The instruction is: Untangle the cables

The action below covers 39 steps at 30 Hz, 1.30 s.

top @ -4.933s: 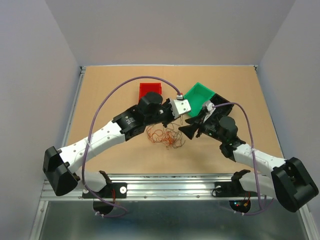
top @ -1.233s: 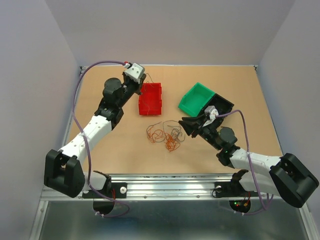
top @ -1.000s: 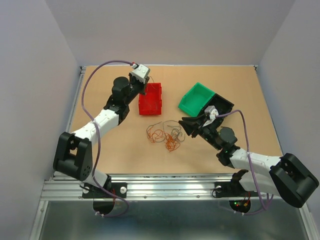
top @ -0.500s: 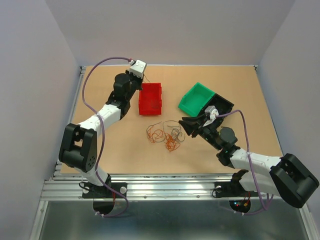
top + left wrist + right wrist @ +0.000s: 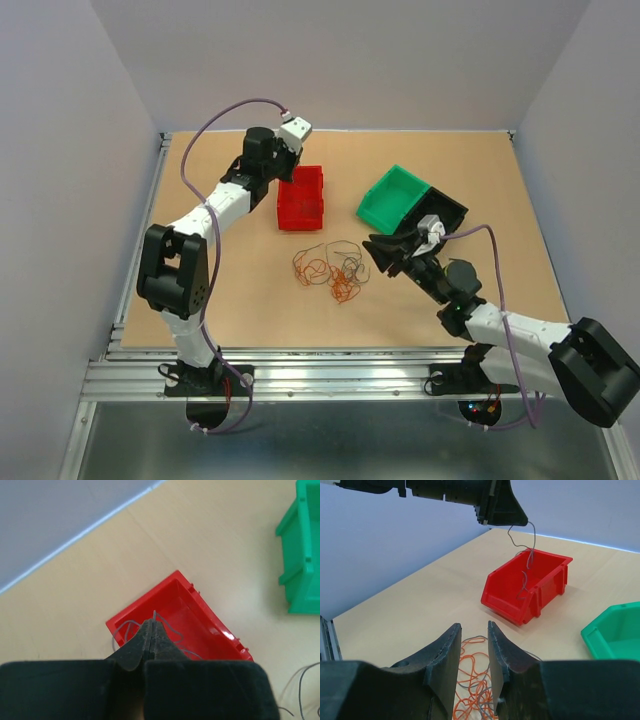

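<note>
Your left hand (image 5: 152, 632) is pinched fully shut on one thin grey wire (image 5: 529, 555) and hangs right above the red bin (image 5: 302, 208). The strand dangles down into the bin, so letting go should drop it inside, away from the rest. The remaining cables (image 5: 330, 270) lie in a loose orange and dark heap on the tabletop (image 5: 220, 290), just in front of the red bin. Your right hand (image 5: 472, 627) is partly open and empty, poised high at the heap's far side from the red bin, likely ready for the next strand.
</note>
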{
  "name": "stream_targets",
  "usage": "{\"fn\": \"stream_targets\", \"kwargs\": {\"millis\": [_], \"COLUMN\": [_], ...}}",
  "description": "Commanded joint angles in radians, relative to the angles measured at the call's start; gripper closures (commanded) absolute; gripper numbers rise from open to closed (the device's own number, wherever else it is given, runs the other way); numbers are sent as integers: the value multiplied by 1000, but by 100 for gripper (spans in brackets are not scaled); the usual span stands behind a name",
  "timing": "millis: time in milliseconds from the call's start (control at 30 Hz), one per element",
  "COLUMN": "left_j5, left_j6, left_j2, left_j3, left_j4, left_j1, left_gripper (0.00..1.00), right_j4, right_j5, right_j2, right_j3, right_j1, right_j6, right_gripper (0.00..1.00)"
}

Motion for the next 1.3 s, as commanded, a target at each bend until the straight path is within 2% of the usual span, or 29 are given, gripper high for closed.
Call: {"fn": "stream_targets", "kwargs": {"millis": [0, 167, 333, 567, 833, 1000, 1133, 1267], "left_j5": [26, 6, 67, 8, 11, -8, 75, 98], "left_j6": [31, 40, 59, 100, 146, 126, 93, 65], "left_j2": [-21, 3, 48, -38, 26, 102, 144, 198], "left_j3": [-11, -9, 28, -50, -20, 41, 77, 127], "left_j4": [-69, -113, -167, -109, -188, -228, -231, -263], "left_j1": [-7, -16, -19, -59, -111, -93, -47, -11], "left_gripper": [100, 100, 100, 100, 100, 100, 100, 100], "right_j4": [51, 51, 50, 50, 48, 48, 48, 46], "right_j5": [32, 46, 57, 57, 70, 78, 81, 84], "right_j2": [-35, -42, -16, 18, 33, 41, 43, 46], "right_j3": [-32, -38, -25, -5, 2, 5, 3, 6], "right_j1": [5, 5, 5, 5, 5, 5, 5, 5], "right_j6": [-19, -19, -16, -10, -10, -13, -13, -13], "right_gripper": [67, 65, 64, 64, 64, 64, 64, 64]}}
